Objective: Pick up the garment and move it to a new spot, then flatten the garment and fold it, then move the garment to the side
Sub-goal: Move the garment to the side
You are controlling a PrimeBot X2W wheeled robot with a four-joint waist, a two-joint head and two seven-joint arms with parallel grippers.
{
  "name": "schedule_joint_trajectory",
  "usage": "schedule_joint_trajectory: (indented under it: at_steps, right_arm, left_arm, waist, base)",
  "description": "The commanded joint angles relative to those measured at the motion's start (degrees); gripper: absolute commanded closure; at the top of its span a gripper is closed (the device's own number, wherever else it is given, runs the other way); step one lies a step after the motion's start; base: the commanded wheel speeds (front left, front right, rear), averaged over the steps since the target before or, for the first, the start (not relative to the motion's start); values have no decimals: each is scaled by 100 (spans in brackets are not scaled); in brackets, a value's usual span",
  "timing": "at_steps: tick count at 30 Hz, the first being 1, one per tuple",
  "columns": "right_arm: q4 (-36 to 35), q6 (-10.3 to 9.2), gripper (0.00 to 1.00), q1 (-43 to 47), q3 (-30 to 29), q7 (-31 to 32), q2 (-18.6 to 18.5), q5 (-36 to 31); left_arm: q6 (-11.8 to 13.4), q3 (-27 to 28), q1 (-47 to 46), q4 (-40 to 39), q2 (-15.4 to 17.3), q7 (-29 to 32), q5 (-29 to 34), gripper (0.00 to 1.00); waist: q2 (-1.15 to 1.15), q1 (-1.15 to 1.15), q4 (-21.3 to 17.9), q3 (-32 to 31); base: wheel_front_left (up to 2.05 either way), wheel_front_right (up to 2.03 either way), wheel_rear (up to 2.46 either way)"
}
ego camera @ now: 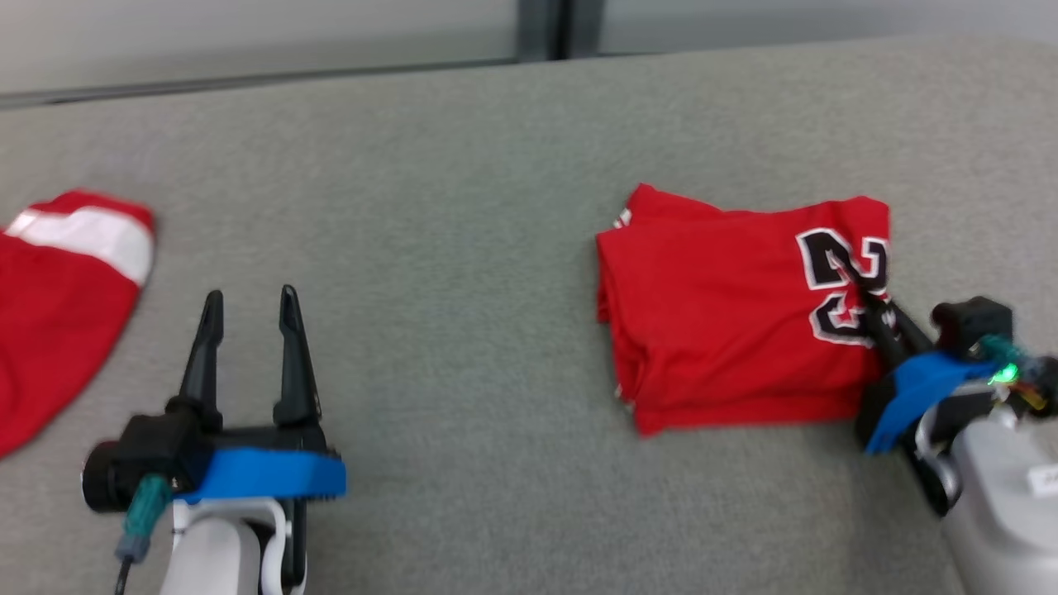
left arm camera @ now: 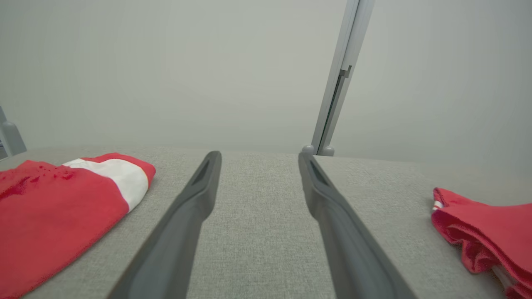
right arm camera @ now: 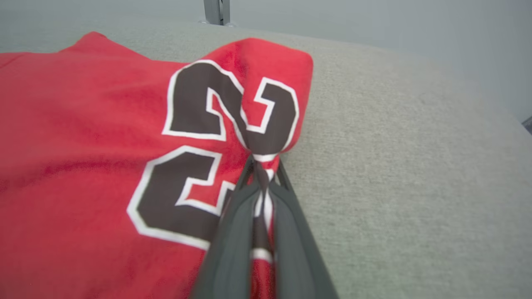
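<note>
Red folded garment [ego camera: 727, 330] on grey surface [ego camera: 463, 248]; right end effector [ego camera: 845, 271] pinching its numbered edge; left end effector [ego camera: 250, 294] spread, well apart.

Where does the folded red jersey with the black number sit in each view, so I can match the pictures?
Head view: folded red jersey right of centre, numbered edge pinched by the right gripper, jaws shut.
Left wrist view: the jersey at the far right, layered edge showing.
Right wrist view: the jersey across the left half, number in the middle.
Shared landmark: the grey upright post behind the table.
</note>
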Motion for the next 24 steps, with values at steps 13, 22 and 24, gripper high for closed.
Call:
schedule_joint_trajectory:
  at_steps: [13,22,24]
  right_arm:
    - [-914,-4,100,-763,-15,81,-607,-62]
    - [-733,-4,100,-1687,-41,496,-1237,-90]
    - [-534,-4,100,-1900,-161,526,-1449,-44]
  left_arm:
    - [-181,68,-526,-355,51,-15,272,0]
    - [-249,-30,-777,-556,63,-15,349,0]
    - [-274,-73,-859,-575,63,-15,349,0]
  waist:
    - [0,0,-619,615]
    - [0,0,-412,1088]
    - [0,0,-328,1194]
  base:
    - [0,0,0]
    - [0,0,0]
    - [0,0,0]
